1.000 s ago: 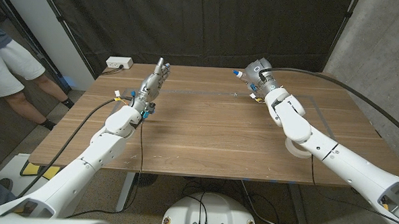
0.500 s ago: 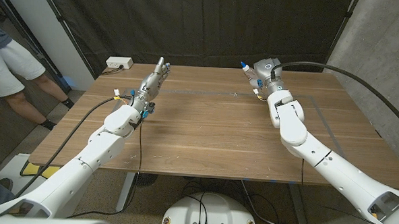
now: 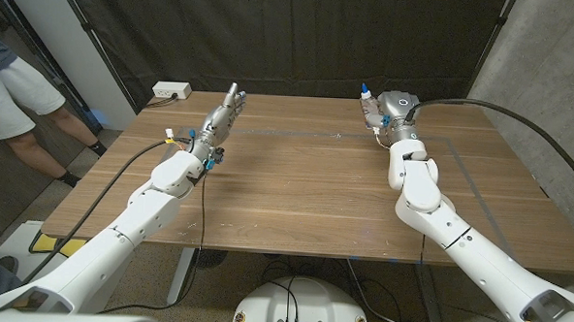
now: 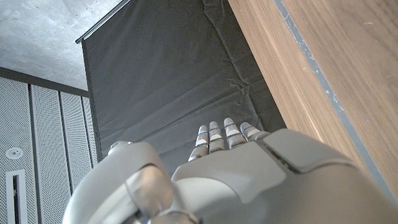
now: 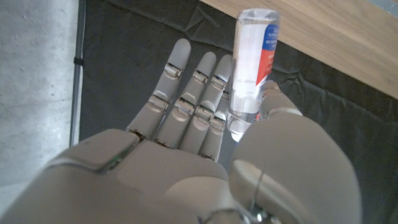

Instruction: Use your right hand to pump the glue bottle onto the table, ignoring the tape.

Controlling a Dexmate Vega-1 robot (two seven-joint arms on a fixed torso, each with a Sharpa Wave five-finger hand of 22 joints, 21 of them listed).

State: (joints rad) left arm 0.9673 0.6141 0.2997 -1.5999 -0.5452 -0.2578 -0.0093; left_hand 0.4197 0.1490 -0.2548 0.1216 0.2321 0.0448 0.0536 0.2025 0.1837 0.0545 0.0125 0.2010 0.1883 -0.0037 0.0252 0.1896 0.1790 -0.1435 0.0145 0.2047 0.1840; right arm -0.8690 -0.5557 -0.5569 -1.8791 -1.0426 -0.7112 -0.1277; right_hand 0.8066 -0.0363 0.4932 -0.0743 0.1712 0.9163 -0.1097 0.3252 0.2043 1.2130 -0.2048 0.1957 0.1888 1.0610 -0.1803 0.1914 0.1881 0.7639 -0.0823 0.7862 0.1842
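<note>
The right hand (image 3: 380, 109) is at the far edge of the wooden table (image 3: 315, 191), right of the middle, with its arm reaching up from the near right corner. A glue bottle (image 3: 367, 92) with a blue tip shows just at the far left side of this hand in the head view. In the right wrist view the clear bottle (image 5: 252, 68), with its red and blue label, stands against the thumb side of the right hand (image 5: 205, 162), and the fingers (image 5: 180, 93) beside it are stretched out straight, not wrapped around it. The bottle is held in this hand.

The left hand (image 3: 221, 117) is near the far left part of the table, its fingers held straight and together, pointing toward the far edge; it holds nothing. The left wrist view shows the palm side of this hand (image 4: 249, 180) with the fingertips (image 4: 214, 132) against the black curtain (image 4: 168, 87) and the table edge beside it.

A white power strip (image 3: 172, 91) lies on the far left corner of the table. A person (image 3: 18, 91) in light shorts stands at the far left of the scene.
</note>
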